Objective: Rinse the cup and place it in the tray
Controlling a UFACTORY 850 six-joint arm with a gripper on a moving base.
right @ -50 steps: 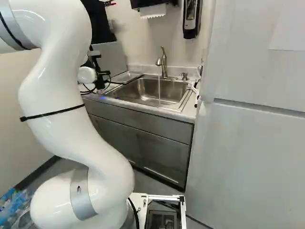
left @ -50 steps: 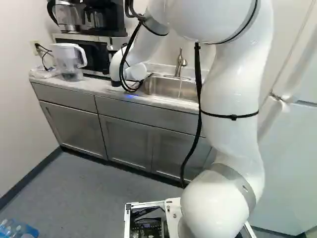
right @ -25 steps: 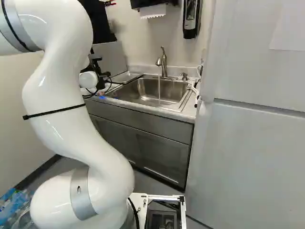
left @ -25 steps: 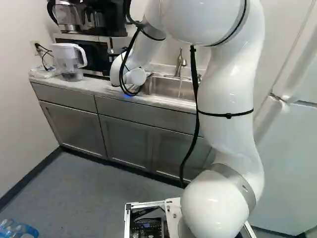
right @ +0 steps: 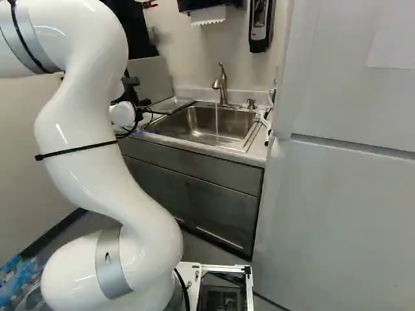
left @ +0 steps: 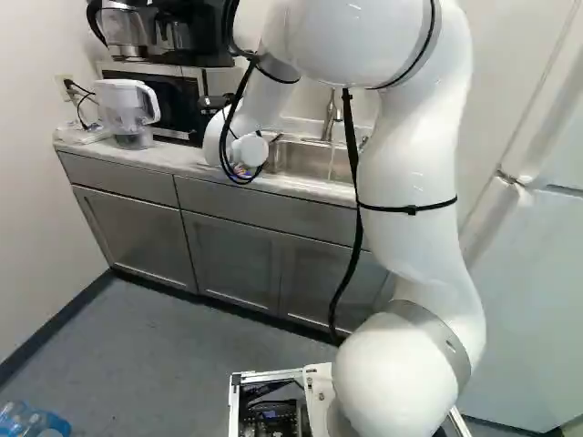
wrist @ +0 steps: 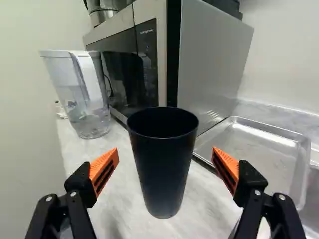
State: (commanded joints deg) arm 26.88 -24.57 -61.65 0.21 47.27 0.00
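Observation:
In the right base view the gripper (right: 131, 91) shows only as a black part behind the white wrist, at the counter's left; its fingertips are hidden there. The wrist view has the gripper (wrist: 166, 167) open, orange pads wide apart. A black cup (wrist: 162, 169) stands upright on the counter, ahead of the gap between the fingers, touching neither. The metal tray (wrist: 259, 144) lies flat on the counter beside the cup, past one finger, and shows no item on it. Water runs from the faucet (right: 222, 84) into the sink (right: 201, 123).
A microwave (wrist: 209, 64) stands behind the cup, with a clear water pitcher (wrist: 82, 94) near its front. The counter (left: 173, 160) has cabinets below. A white fridge (right: 337, 214) stands at the right of the right base view. Plastic bottles (left: 32, 421) lie on the floor.
The arm's wrist has come down and a little toward the base, and its upper part has swung left in the left base view. The base has not moved.

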